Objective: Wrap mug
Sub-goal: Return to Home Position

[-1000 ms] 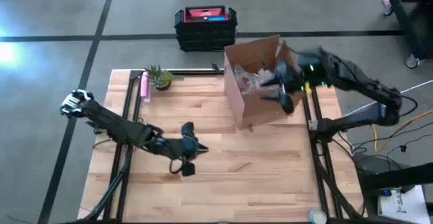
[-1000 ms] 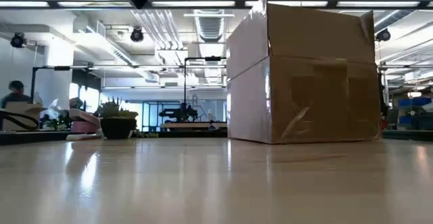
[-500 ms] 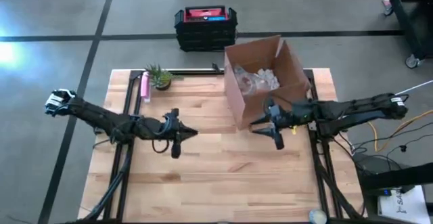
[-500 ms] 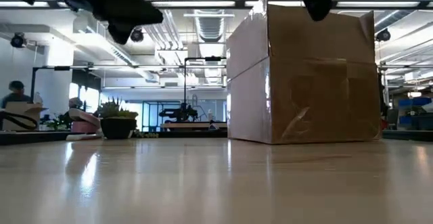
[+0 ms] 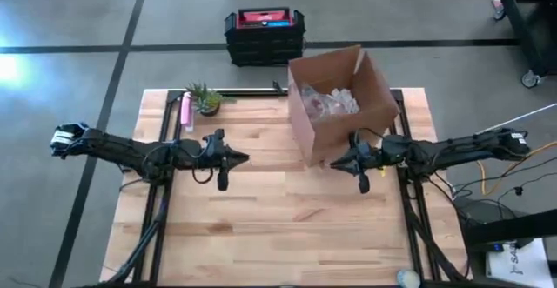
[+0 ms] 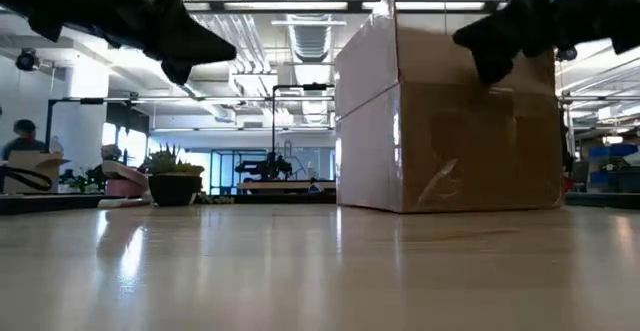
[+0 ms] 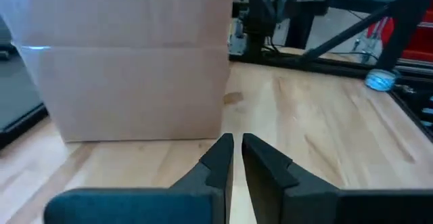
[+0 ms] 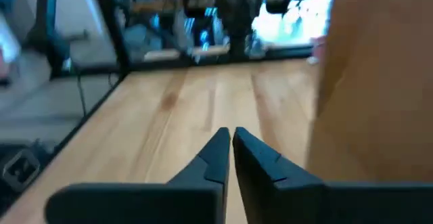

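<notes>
On the table (image 5: 278,227), one box (image 5: 301,130) holding bubble wrap (image 5: 331,103); left claw (image 5: 244,158), right claw (image 5: 334,162) both closed, empty.

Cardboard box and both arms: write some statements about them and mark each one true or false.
1. The cardboard box stands open at the top with bubble-wrapped bundles inside. True.
2. The left pincer grips a mug. False: it is shut on nothing, above the bare table.
3. The right pincer reaches down into the box. False: it is outside the box, beside its near corner, shut and empty.
4. A small potted plant stands near the table's far edge, apart from the box. True.
</notes>
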Motion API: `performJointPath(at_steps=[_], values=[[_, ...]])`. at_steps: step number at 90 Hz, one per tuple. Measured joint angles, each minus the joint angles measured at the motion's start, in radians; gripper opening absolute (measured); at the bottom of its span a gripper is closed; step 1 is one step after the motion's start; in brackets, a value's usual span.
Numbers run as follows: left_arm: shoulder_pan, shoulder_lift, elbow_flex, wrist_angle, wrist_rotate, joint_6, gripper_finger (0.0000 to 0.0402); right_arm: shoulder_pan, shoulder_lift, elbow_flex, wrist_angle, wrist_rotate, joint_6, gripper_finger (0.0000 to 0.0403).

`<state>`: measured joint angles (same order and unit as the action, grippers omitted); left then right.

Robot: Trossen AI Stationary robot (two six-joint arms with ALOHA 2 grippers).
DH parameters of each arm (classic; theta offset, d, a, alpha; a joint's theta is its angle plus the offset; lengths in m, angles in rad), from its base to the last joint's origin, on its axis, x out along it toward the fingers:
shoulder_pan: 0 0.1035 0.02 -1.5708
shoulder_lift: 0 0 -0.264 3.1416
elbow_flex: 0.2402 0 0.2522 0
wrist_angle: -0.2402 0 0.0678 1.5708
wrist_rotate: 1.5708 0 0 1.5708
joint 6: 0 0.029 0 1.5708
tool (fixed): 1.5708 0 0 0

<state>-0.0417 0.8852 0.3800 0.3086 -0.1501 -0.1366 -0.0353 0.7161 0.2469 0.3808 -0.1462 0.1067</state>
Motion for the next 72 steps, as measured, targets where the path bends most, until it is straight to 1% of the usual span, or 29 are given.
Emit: performJointPath(at_steps=[8, 14, 18, 25, 35, 42, 45, 52, 56, 64, 72], values=[[0.055, -0.012, -0.016, 0.034, 0.116, -0.010, 0.0020, -0.040, -0.058, -0.054, 0.049, -0.071, 0.006, 0.0007], [0.083, -0.031, -0.027, 0.039, 0.173, -0.016, 0.0020, -0.057, -0.106, -0.080, 0.042, -0.083, 0.025, 0.0007], [0.092, -0.040, -0.033, 0.045, 0.174, -0.023, 0.0020, -0.062, -0.127, -0.088, 0.029, -0.081, 0.055, 0.0006], [0.099, -0.054, -0.051, 0.031, 0.139, -0.029, 0.0020, -0.062, -0.155, -0.095, 0.011, -0.073, 0.089, 0.0002], [0.099, -0.060, -0.066, 0.037, 0.133, -0.048, 0.0019, -0.051, -0.193, -0.109, 0.006, -0.064, 0.091, 0.0001], [0.099, -0.057, -0.068, 0.044, 0.129, -0.057, 0.0008, -0.029, -0.209, -0.110, 0.001, -0.063, 0.088, 0.0000], [0.098, -0.056, -0.068, 0.046, 0.131, -0.056, 0.0005, -0.018, -0.211, -0.109, -0.005, -0.079, 0.094, 0.0000], [0.098, -0.060, -0.069, 0.047, 0.141, -0.056, 0.0004, 0.020, -0.211, -0.108, -0.024, -0.156, 0.121, 0.0000], [0.098, -0.060, -0.069, 0.055, 0.141, -0.056, 0.0004, 0.051, -0.212, -0.108, -0.027, -0.168, 0.137, 0.0000], [0.098, -0.063, -0.069, 0.047, 0.142, -0.056, 0.0001, 0.111, -0.220, -0.125, -0.016, -0.135, 0.116, 0.0000], [0.098, -0.061, -0.069, 0.048, 0.141, -0.054, 0.0001, 0.157, -0.224, -0.166, -0.025, 0.003, 0.103, 0.0000]])
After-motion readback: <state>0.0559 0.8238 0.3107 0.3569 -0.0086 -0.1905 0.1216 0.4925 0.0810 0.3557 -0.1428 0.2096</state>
